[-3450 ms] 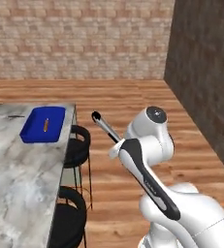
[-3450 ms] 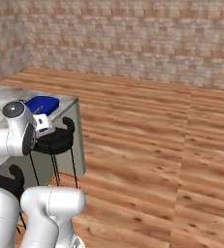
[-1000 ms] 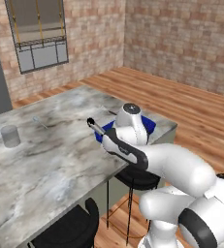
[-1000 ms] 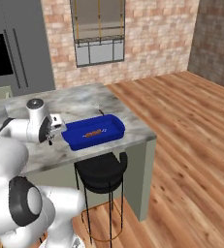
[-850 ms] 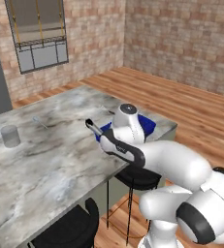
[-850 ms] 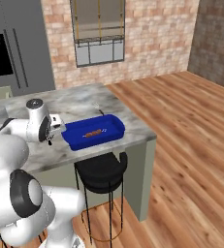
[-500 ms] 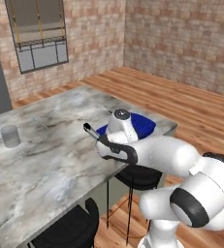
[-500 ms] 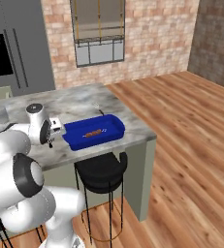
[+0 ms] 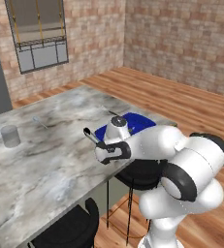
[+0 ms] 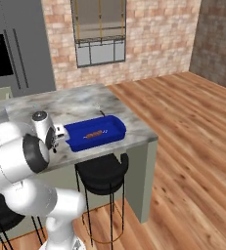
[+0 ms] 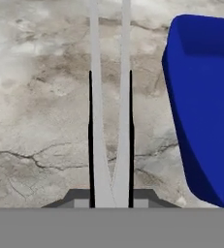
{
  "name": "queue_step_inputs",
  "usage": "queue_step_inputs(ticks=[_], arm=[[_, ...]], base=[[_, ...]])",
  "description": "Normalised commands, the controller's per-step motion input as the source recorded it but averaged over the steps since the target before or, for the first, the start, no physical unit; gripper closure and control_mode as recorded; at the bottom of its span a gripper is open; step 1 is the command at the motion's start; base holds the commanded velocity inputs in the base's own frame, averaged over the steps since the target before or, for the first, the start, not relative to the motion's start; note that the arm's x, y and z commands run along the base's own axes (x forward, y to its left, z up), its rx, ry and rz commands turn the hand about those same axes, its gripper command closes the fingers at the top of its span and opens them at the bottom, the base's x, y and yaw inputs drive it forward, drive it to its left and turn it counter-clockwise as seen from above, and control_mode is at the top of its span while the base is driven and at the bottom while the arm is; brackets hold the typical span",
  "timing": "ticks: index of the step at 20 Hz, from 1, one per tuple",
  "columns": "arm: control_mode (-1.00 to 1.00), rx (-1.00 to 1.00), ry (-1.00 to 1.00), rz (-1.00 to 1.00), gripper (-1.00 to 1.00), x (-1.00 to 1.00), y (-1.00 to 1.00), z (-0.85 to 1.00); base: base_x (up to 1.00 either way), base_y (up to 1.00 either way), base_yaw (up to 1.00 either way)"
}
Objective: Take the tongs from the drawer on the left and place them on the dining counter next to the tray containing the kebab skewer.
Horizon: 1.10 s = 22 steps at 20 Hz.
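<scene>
Grey-white marbled desk (image 9: 45, 160), solid pale grey base below, runs across the room on a wood floor (image 10: 192, 146). Blue tray (image 10: 96, 132) sits flat near the desk's end corner, long side along the front edge; small brownish skewer (image 10: 93, 134) lies inside it. Clear glass (image 9: 9, 136) stands upright far down the desk, well apart from the tray. Thin pale streak (image 9: 40, 123) on the marble near the glass, too small to identify. Black stools (image 10: 101, 171) stand on the floor under the front edge.
</scene>
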Motion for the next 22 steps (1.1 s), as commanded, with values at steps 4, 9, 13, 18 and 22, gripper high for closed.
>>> queue_step_inputs(ticks=[4, 9, 13, 18, 22], arm=[[-1.00, 0.00, 0.00, 0.00, 1.00, 0.24, 0.00, -0.33], [-1.00, -0.01, 0.00, 0.00, 1.00, 0.21, 0.00, -0.30], [-1.00, -0.01, 0.00, 0.00, 1.00, 0.19, 0.00, -0.24], [-1.00, 0.00, 0.00, 0.00, 1.00, 0.19, 0.00, -0.10], [-1.00, 0.00, 0.00, -0.01, -1.00, 0.30, 0.00, 0.00]], base=[[0.00, 0.00, 0.00], [0.00, 0.00, 0.00], [0.00, 0.00, 0.00], [0.00, 0.00, 0.00], [0.00, 0.00, 0.00]])
